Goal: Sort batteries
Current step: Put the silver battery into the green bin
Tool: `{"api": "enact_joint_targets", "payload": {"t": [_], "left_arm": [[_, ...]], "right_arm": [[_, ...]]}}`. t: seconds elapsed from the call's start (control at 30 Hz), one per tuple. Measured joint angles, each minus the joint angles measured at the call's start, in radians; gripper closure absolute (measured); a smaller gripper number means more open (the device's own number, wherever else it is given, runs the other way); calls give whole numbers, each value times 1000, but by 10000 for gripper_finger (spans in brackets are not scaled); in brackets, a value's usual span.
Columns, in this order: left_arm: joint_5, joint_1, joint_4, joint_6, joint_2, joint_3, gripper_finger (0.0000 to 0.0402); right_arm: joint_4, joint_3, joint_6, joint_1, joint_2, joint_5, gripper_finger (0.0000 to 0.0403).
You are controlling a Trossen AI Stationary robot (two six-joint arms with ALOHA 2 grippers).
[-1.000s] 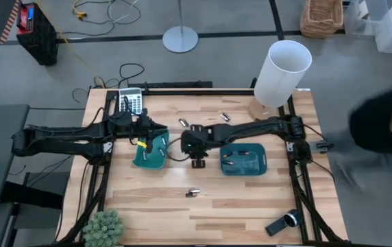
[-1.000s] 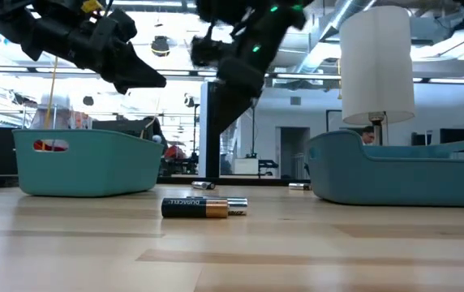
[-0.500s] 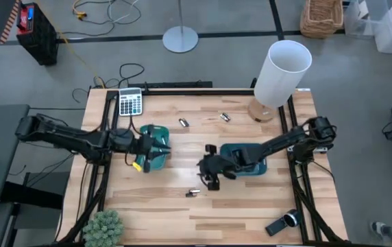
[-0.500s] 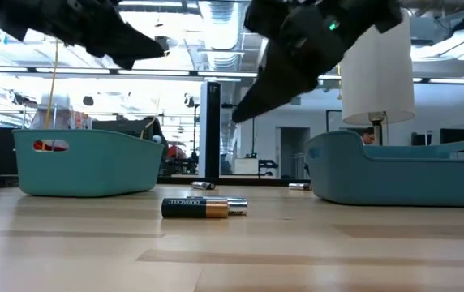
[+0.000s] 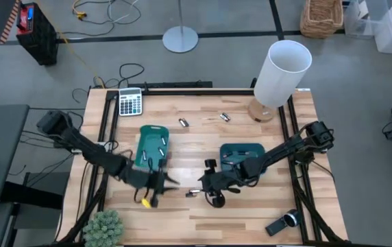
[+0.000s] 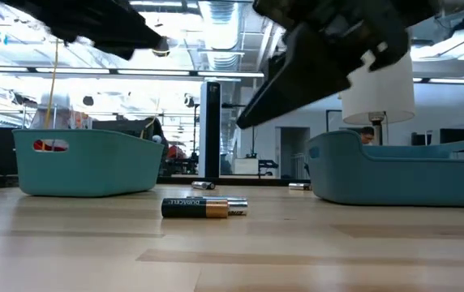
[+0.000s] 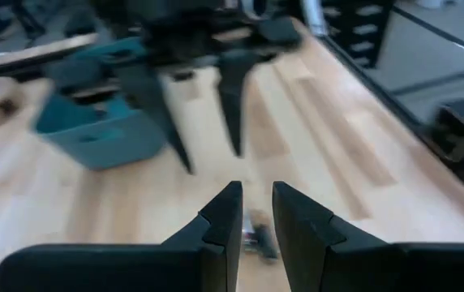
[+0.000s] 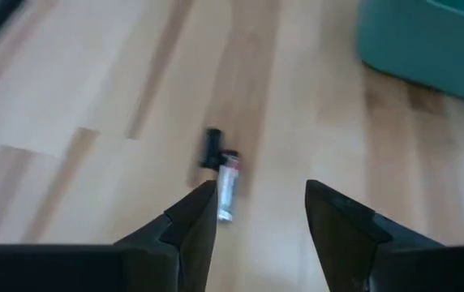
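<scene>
Both arms converge on the loose batteries point(image 5: 194, 193) at lower centre of the counter point(image 5: 251, 216): right hand point(image 8: 256, 212) spread above them, left hand point(image 7: 252, 212) narrowly parted; a descent and pinch seems next.

high: straight down, whole table point(image 5: 251, 213) | low: tabletop level, close | 2 wrist views: share battery point(image 8: 225, 185)

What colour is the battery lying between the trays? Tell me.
Black and copper battery, clearest in the low view.
</scene>
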Motion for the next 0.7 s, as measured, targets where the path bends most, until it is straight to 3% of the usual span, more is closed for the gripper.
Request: {"api": "enact_joint_targets", "payload": {"t": [0.17, 0.4, 0.7], "left_arm": [[-48, -93, -2, -63, 109, 36, 335], [-60, -138, 4, -159, 277, 78, 328], [-89, -144, 27, -241, 377, 88, 269]], "right_arm": [[52, 1, -1, 32, 33, 8, 193], [132, 0, -5, 46, 124, 25, 192], [159, -1, -6, 42, 152, 28, 192]]}}
